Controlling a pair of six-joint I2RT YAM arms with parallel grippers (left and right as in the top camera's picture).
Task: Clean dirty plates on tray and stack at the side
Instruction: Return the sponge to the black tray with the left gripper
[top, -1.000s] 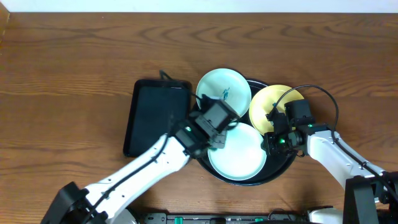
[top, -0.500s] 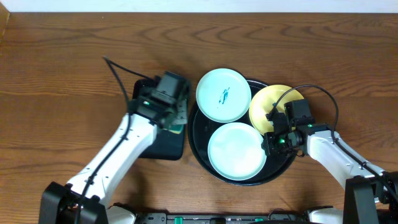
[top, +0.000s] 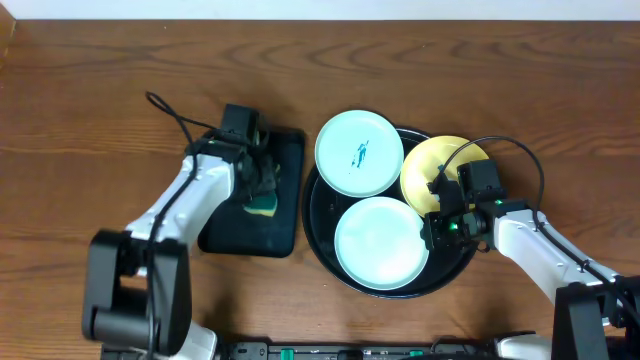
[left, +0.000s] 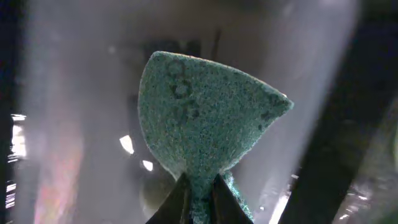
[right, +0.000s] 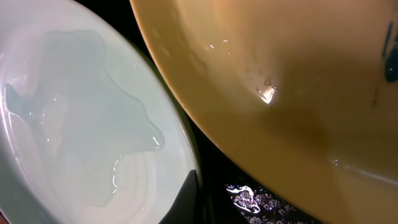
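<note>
Closest to the robot on the round black tray (top: 318, 222) lies a mint plate (top: 381, 243), and it looks clean, with only a watery sheen in the right wrist view. The right gripper (top: 437, 228) sits at that plate's right rim, clenched shut. I cannot tell whether it has the rim pinched or is only resting beside it. Further left, off the round tray, the left gripper (top: 258, 186) hangs over the smaller rectangular tray (top: 225, 232). It is clamped on a green sponge (left: 205, 118), whose broad face fans out beyond the fingertips. Beyond the right gripper the yellow plate (top: 440, 165) leans on the round tray's far right rim, partly hidden by the arm, and a teal streak shows at the edge of the right wrist view. Farthest back is the second mint plate (top: 360, 152), overhanging the far left rim and marked with a teal smudge at its centre. That smudged plate lies to the right of the sponge and a little farther off, with the tray rim between them. The left arm is the nearer one, but I would expect its gripper to open and leave the sponge on the rectangular tray.
</note>
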